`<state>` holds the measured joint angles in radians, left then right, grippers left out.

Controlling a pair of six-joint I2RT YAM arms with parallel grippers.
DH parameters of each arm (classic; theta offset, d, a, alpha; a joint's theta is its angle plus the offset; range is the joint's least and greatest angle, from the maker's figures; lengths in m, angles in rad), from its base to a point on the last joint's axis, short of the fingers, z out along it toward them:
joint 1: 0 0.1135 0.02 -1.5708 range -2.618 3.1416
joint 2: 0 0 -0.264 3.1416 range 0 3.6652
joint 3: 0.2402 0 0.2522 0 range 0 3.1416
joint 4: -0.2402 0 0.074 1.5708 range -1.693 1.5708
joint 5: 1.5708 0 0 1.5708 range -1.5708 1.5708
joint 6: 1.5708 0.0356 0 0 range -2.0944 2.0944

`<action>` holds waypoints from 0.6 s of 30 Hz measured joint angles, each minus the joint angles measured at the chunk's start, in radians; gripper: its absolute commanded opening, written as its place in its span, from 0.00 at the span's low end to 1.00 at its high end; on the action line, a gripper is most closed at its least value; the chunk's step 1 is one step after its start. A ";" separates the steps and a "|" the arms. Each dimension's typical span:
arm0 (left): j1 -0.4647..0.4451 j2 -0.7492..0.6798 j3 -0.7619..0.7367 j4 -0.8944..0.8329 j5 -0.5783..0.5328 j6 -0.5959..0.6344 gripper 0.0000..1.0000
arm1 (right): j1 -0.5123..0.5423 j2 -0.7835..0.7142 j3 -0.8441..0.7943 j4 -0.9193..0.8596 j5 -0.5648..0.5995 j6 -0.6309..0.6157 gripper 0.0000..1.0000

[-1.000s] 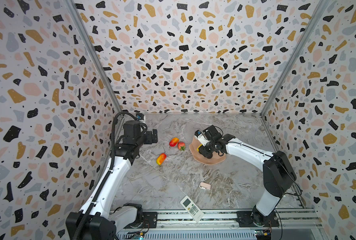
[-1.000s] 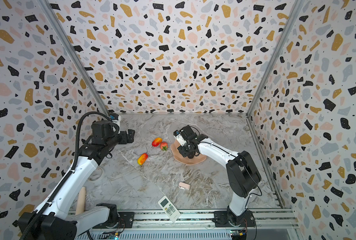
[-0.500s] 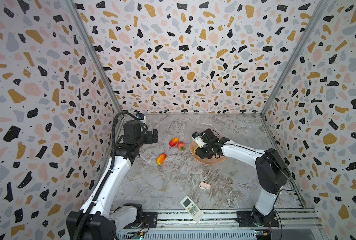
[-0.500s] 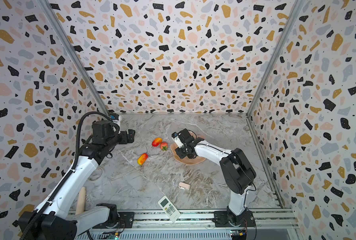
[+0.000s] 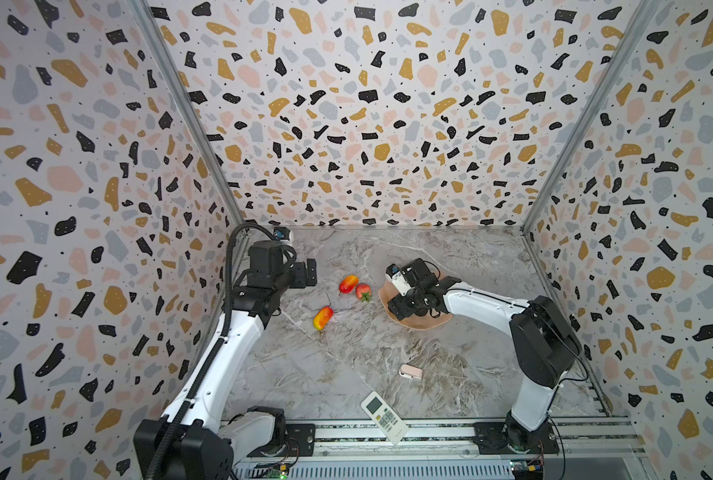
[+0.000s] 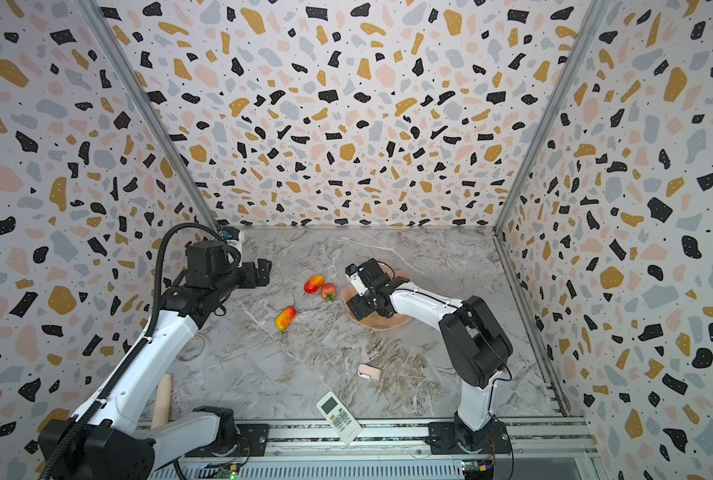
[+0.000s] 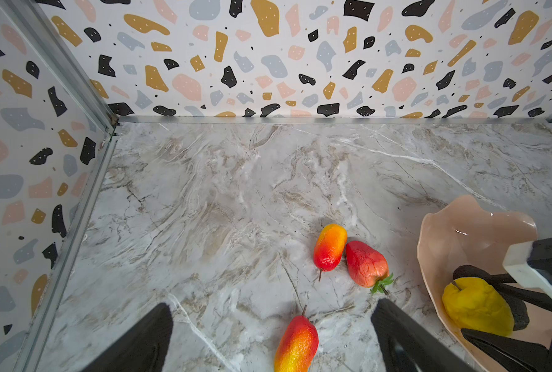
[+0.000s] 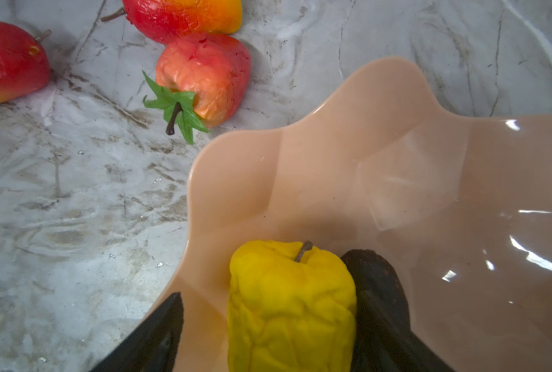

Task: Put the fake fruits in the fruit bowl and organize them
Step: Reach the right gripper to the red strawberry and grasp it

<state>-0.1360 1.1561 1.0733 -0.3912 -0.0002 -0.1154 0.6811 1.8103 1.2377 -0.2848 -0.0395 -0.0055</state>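
Now our right gripper (image 8: 274, 299) is open around the lemon (image 8: 292, 325) in the bowl (image 8: 236, 167), holding nothing. We might knock it out.

**Covered, cropped and merged**

In both top views the right gripper (image 5: 398, 308) covers much of the glossy pale pink scalloped fruit bowl (image 5: 425, 323), so its contents cannot be made out. In the right wrist view the bumpy yellow plastic fruit (image 8: 290, 306) runs off the picture's edge and hides most of the blackish-green avocado (image 8: 376, 277), whose dark skin merges with the black gripper beside it. A red-yellow mango oval (image 8: 184, 16) and the second mango oval (image 8: 7, 61) are each cropped, the second also in the left wrist view.
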 measured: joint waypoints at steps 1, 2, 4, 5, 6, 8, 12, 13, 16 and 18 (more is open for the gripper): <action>0.000 0.000 0.000 0.000 0.000 0.000 1.00 | 0.000 0.000 0.004 -0.006 0.004 -0.002 0.93; 0.000 0.000 0.000 0.000 0.000 0.000 0.99 | 0.000 0.000 0.013 -0.016 0.010 -0.004 0.95; 0.000 0.000 0.000 0.000 0.000 0.000 1.00 | 0.002 -0.005 0.035 -0.037 0.019 -0.010 0.99; 0.000 0.000 0.000 0.000 0.000 0.000 1.00 | 0.004 -0.008 0.052 -0.051 0.026 -0.018 0.99; 0.000 0.000 0.000 0.000 0.000 0.000 1.00 | 0.006 -0.015 0.072 -0.064 0.031 -0.024 0.99; 0.000 0.000 0.000 0.000 0.000 0.000 1.00 | 0.012 -0.028 0.114 -0.086 0.034 -0.035 0.99; 0.000 0.000 0.000 0.000 0.000 0.000 1.00 | 0.042 -0.041 0.213 -0.106 0.029 -0.061 0.99; 0.000 0.000 0.000 0.001 0.001 0.000 1.00 | 0.053 -0.040 0.233 -0.105 0.024 -0.065 0.99; 0.000 0.005 0.001 0.003 0.003 0.000 1.00 | 0.087 -0.006 0.309 -0.113 0.005 -0.072 0.99; 0.000 0.015 0.003 0.004 0.003 0.000 1.00 | 0.107 0.058 0.387 -0.114 0.004 -0.069 0.99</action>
<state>-0.1360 1.1709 1.0763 -0.3874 0.0032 -0.1150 0.7879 1.8683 1.6249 -0.3985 -0.0353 -0.0742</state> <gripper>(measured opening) 0.995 0.991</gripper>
